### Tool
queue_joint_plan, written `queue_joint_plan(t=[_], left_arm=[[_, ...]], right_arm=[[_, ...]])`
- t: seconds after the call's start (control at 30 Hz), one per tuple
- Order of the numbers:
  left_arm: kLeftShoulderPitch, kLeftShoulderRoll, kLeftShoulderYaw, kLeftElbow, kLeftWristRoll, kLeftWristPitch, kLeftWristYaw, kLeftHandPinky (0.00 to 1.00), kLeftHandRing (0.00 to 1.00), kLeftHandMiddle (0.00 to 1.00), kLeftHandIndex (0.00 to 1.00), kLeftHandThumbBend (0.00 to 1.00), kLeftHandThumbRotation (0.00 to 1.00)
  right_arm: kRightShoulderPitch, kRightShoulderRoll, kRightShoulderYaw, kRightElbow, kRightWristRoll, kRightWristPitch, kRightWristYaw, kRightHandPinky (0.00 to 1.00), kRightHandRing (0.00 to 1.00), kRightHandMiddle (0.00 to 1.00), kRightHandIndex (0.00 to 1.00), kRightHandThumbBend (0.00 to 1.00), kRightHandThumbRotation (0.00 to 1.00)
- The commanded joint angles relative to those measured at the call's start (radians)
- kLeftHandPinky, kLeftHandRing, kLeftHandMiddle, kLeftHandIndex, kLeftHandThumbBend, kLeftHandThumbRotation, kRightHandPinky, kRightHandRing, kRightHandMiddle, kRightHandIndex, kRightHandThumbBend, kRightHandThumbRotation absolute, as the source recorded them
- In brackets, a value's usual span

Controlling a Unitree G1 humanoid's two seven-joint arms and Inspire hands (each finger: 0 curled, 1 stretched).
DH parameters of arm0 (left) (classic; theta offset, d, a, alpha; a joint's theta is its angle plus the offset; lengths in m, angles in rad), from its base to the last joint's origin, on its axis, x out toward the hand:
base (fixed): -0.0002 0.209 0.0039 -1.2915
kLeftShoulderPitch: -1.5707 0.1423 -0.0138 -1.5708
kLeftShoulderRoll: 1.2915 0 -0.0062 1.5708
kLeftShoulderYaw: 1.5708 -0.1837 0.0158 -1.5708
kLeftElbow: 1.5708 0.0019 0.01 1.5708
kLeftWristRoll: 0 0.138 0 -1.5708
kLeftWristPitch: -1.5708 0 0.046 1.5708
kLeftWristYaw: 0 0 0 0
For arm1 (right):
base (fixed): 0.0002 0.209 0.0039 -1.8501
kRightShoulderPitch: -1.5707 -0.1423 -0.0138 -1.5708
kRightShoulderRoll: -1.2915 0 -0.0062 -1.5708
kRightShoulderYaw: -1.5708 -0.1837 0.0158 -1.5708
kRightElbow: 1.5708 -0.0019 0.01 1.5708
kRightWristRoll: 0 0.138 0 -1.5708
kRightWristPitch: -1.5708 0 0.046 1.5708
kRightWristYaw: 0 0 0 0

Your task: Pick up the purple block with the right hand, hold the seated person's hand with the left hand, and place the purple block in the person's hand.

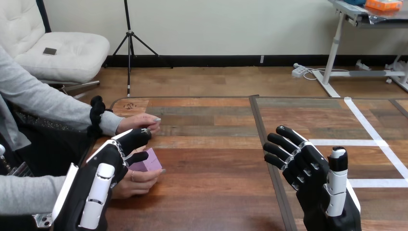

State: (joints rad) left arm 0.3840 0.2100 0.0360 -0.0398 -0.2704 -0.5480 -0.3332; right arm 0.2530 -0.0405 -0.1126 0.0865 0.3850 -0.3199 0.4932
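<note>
Purple block (151, 161) lies in person's nearer hand (137, 183) (left hand (113, 161) alongside).

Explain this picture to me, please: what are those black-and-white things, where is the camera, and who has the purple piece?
Those are a humanoid robot's two hands, seen from a camera on its head looking down over a wooden table. Its right hand is open and empty above the table. Its left hand lies beside the hands of a person seated at the left. The purple block rests in the person's nearer hand; the person's farther hand is just beyond the robot's left hand.
</note>
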Motion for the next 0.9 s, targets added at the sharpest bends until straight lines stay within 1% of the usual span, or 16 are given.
queue_joint_plan(t=[0.0, 0.03, 0.07, 0.13, 0.23, 0.33, 0.37, 0.53, 0.63, 0.73, 0.87], left_arm=[[-0.033, -0.016, 0.0, -0.058, -0.082, 0.057, -0.021, 0.89, 0.91, 0.85, 0.83, 0.46, 1.0], [-0.031, -0.017, -0.002, -0.063, -0.098, 0.069, -0.027, 0.91, 0.92, 0.86, 0.84, 0.46, 1.0], [-0.028, -0.025, -0.003, -0.073, -0.119, 0.084, -0.027, 0.93, 0.93, 0.86, 0.85, 0.47, 1.0], [-0.024, -0.036, -0.001, -0.083, -0.139, 0.1, -0.026, 0.96, 0.94, 0.87, 0.85, 0.48, 1.0], [-0.023, -0.053, 0.002, -0.091, -0.182, 0.112, -0.039, 0.98, 0.94, 0.87, 0.86, 0.47, 1.0], [-0.019, -0.066, 0.006, -0.101, -0.224, 0.137, -0.045, 0.99, 0.94, 0.87, 0.88, 0.47, 1.0], [-0.016, -0.07, 0.006, -0.111, -0.232, 0.152, -0.037, 0.99, 0.94, 0.87, 0.88, 0.47, 1.0], [-0.008, -0.074, 0.015, -0.138, -0.234, 0.187, -0.026, 1.0, 0.93, 0.87, 0.89, 0.5, 1.0], [-0.005, -0.074, 0.018, -0.148, -0.219, 0.191, -0.023, 1.0, 0.93, 0.87, 0.9, 0.49, 1.0], [-0.004, -0.074, 0.021, -0.154, -0.188, 0.187, -0.012, 1.0, 0.93, 0.86, 0.89, 0.49, 1.0], [-0.003, -0.075, 0.022, -0.156, -0.194, 0.19, -0.021, 1.0, 0.93, 0.86, 0.89, 0.49, 1.0]], right_arm=[[-0.04, 0.003, 0.003, -0.037, -0.002, -0.011, -0.011, 0.8, 0.81, 0.82, 0.81, 0.82, 1.0], [-0.041, 0.002, 0.003, -0.035, -0.005, -0.013, -0.012, 0.8, 0.81, 0.82, 0.81, 0.82, 1.0], [-0.042, 0.001, 0.003, -0.031, -0.022, -0.02, -0.023, 0.79, 0.81, 0.81, 0.81, 0.82, 1.0], [-0.042, -0.001, 0.005, -0.027, -0.043, -0.028, -0.038, 0.79, 0.8, 0.81, 0.8, 0.82, 1.0], [-0.044, -0.004, 0.007, -0.022, -0.049, -0.02, -0.04, 0.8, 0.8, 0.81, 0.8, 0.82, 1.0], [-0.044, -0.003, 0.009, -0.023, -0.051, -0.012, -0.044, 0.82, 0.8, 0.81, 0.79, 0.82, 1.0], [-0.046, -0.002, 0.01, -0.02, -0.051, -0.012, -0.044, 0.83, 0.8, 0.81, 0.79, 0.82, 1.0], [-0.052, -0.002, 0.012, -0.014, -0.053, -0.014, -0.044, 0.84, 0.81, 0.81, 0.8, 0.81, 0.97], [-0.054, -0.002, 0.013, -0.012, -0.058, -0.016, -0.046, 0.84, 0.81, 0.81, 0.8, 0.82, 0.95], [-0.057, -0.007, 0.015, -0.007, -0.059, -0.016, -0.041, 0.84, 0.81, 0.81, 0.8, 0.82, 0.95], [-0.056, -0.011, 0.014, -0.011, -0.05, -0.002, -0.04, 0.84, 0.81, 0.81, 0.8, 0.83, 0.93]])
